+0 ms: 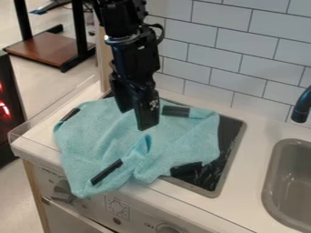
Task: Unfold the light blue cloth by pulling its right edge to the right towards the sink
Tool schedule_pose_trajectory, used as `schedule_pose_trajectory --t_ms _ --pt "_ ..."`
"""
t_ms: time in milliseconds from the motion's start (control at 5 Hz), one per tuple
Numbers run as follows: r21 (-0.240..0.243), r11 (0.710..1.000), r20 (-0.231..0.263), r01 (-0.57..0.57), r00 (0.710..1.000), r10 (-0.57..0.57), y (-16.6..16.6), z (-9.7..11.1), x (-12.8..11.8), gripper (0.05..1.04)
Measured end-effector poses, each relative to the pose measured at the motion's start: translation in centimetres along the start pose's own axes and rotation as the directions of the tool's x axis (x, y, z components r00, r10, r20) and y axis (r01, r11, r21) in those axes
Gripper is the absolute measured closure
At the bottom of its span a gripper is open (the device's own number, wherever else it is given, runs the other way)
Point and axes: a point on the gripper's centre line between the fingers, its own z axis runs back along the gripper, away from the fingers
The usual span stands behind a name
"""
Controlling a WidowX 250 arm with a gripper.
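Well, the arm (130,50) comes down from the far edge, left of the middle, nearly upright with a slight lean to the right, and its claw (135,120) points down over the cloth (103,136), fingers apart and holding nothing. The cloth lies rumpled across the stove (231,136) and the counter (39,143) to its left, one corner over the near edge. The sink (294,182) is to the right, below the tap (302,107)
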Motion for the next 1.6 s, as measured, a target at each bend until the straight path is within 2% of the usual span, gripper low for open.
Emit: schedule_pose_trajectory --t_ms 200,600,1000,1200,1400,1600 --pt "-0.018 1.000 -0.022 -0.004 1.000 0.003 -0.3 -0.7 -0.3 0.083" --pt "-0.021 0.998 -0.008 0.053 0.999 -0.054 -1.7 -0.9 1.4 0.083" --pt "-0.034 0.985 0.068 0.171 0.983 -0.169 -5.0 -0.6 5.3 0.083" --pt "0.029 0.987 0.062 0.160 0.985 -0.162 -7.8 -1.2 6.9 0.083" --pt "0.068 0.984 0.066 0.167 0.983 -0.172 -9.3 -2.8 7.4 0.083" --pt "0.097 0.981 0.071 0.170 0.982 -0.177 -9.0 -4.6 7.7 0.083"
